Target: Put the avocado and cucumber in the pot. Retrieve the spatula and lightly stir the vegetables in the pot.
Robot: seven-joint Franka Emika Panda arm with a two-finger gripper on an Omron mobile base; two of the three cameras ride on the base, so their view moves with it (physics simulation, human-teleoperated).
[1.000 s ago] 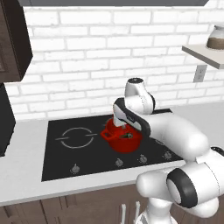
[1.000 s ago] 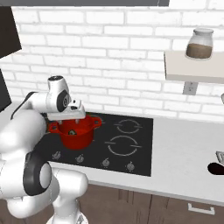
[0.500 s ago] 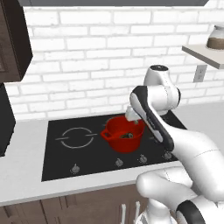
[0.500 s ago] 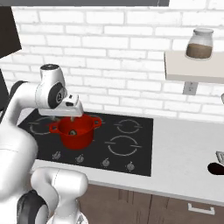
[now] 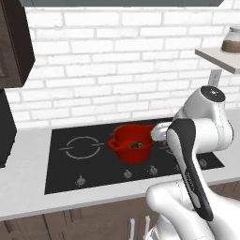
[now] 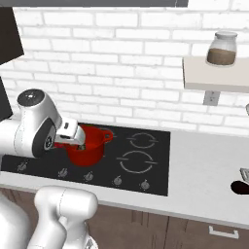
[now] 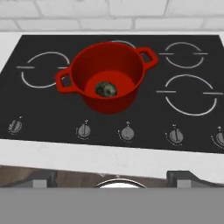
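Left base view: the round bright red pot point(image 5: 132, 146) sits on the black glass cooktop point(image 5: 70, 164), the white arm's gripper crowding its right side; something dark and greenish lies inside. A glass jar point(image 5: 231, 41) stands on the shelf.

Right base view: the two-finger gripper point(image 6: 73, 138) is by the pot's left rim, its spread impossible to tell.

Hand view: the small dark rounded avocado point(image 7: 105, 89) rests on the pot's floor, above the row of silver knobs point(image 7: 127, 133).
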